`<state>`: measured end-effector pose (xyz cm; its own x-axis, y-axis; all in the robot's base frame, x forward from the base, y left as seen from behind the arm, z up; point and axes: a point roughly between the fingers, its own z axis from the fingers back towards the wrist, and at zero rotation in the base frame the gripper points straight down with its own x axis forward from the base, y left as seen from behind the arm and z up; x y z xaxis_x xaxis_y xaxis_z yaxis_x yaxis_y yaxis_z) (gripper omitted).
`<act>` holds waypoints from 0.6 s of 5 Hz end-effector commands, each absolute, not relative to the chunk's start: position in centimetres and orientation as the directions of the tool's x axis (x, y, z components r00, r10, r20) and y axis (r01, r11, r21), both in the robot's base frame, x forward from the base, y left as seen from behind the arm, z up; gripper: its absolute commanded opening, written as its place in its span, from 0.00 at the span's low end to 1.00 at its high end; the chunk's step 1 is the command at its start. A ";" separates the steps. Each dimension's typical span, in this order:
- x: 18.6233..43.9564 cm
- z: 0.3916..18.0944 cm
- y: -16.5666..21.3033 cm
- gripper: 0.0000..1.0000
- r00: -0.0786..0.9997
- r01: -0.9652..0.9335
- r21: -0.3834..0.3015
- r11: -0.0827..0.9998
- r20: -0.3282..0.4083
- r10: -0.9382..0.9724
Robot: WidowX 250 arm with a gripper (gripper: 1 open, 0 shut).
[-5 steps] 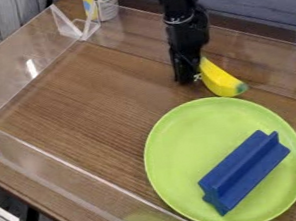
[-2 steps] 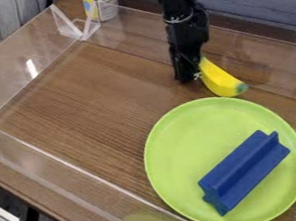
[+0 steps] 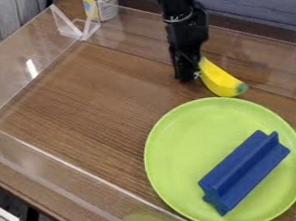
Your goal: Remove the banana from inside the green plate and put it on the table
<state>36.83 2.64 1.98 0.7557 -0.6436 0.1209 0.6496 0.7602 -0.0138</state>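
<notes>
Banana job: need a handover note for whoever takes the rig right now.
Gripper: shut, pointing straight down, tips at the upper end of the banana; can't tell whether it is clamped on it.
Banana: lying on the table, just beyond the far rim of the green plate, clear of it.
Plate: holds only the blue block.
Done: banana is out of the plate and down on the table.
Left: probably just release, if it is gripping, and lift clear.

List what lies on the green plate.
Only the blue block lies on the green plate. The banana rests on the table beyond it. Anything under the block is hidden.
</notes>
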 end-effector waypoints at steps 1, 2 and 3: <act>37.2 2.8 3.2 0.00 0.760 0.640 0.006 0.768 0.142 -0.634; 37.1 2.7 3.2 0.00 0.762 0.638 0.002 0.770 0.143 -0.632; 37.0 2.6 3.2 0.00 0.763 0.637 -0.003 0.771 0.144 -0.630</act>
<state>36.76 2.73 1.88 0.7595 -0.6374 0.1299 0.6448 0.7640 -0.0209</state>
